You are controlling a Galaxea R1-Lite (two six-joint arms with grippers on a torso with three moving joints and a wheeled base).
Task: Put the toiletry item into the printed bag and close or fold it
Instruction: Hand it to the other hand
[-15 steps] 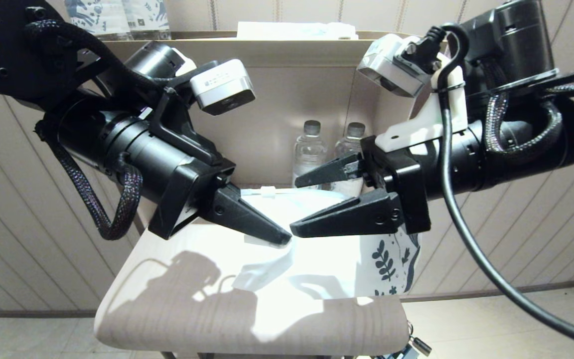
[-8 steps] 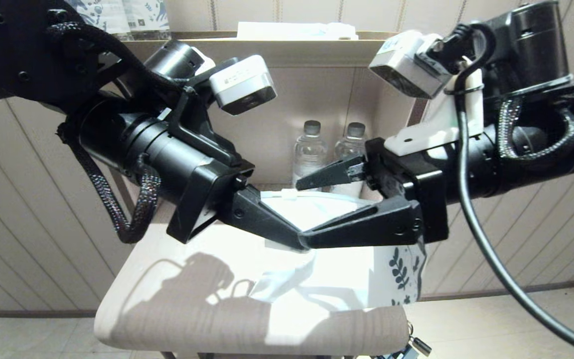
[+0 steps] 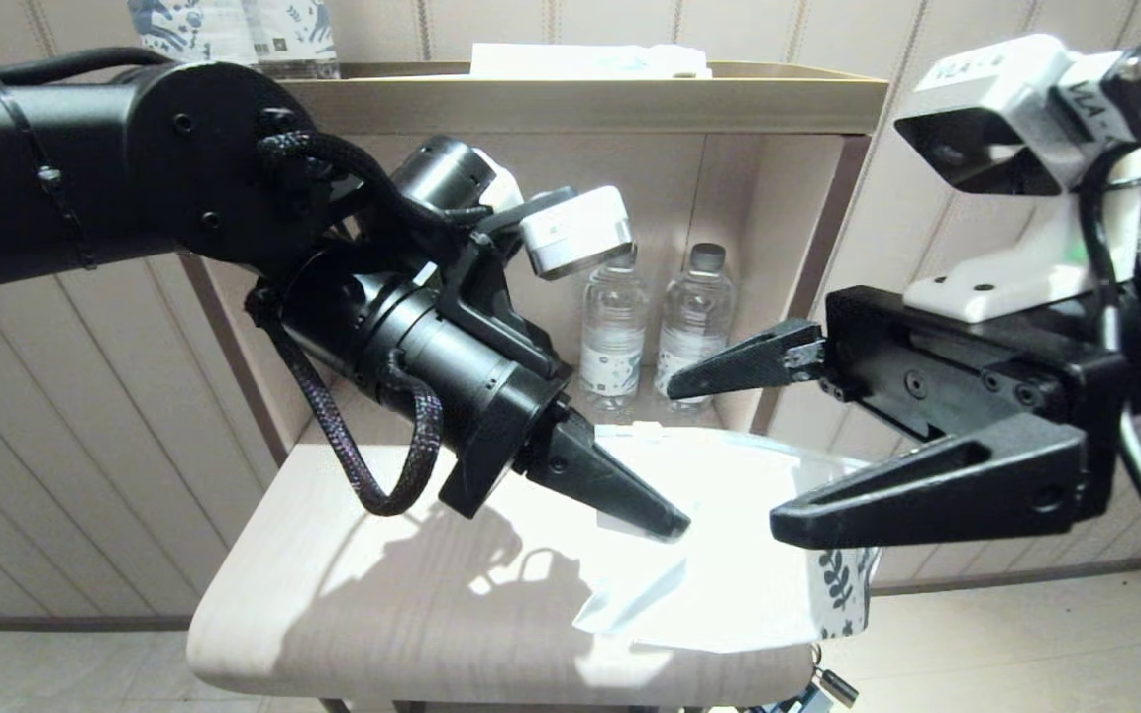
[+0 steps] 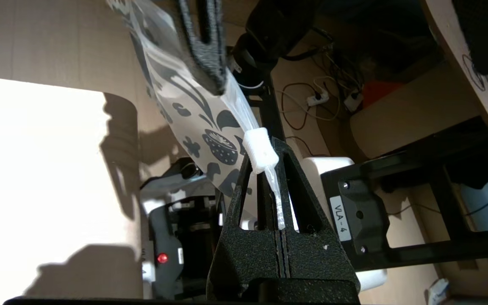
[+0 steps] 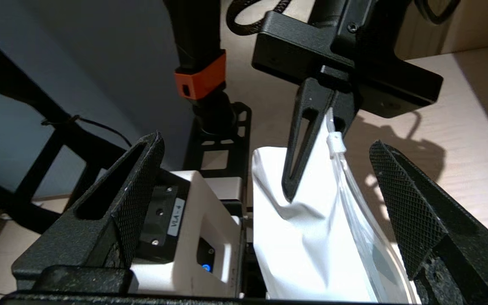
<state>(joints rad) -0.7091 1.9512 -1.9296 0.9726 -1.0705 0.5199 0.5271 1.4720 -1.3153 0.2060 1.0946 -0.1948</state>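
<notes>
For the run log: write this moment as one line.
left pincer: shut on printed bag zip strip | right pincer: open, beside bag | bag: hangs above table | toiletry item: not visible

L gripper (image 3: 665, 523) at centre, fingers closed together, tip on the printed bag (image 3: 729, 555), which hangs above the pale table (image 3: 333, 594), leaf print hanging over the edge at 4 o'clock. R gripper (image 3: 729, 441) at 3 o'clock, fingers spread wide, one above and one over the bag's print end, not gripping it. Two water bottles (image 3: 655, 327) at 12 o'clock in the shelf niche (image 3: 580, 99); printed bottles (image 3: 234, 30) on top at 11.
</notes>
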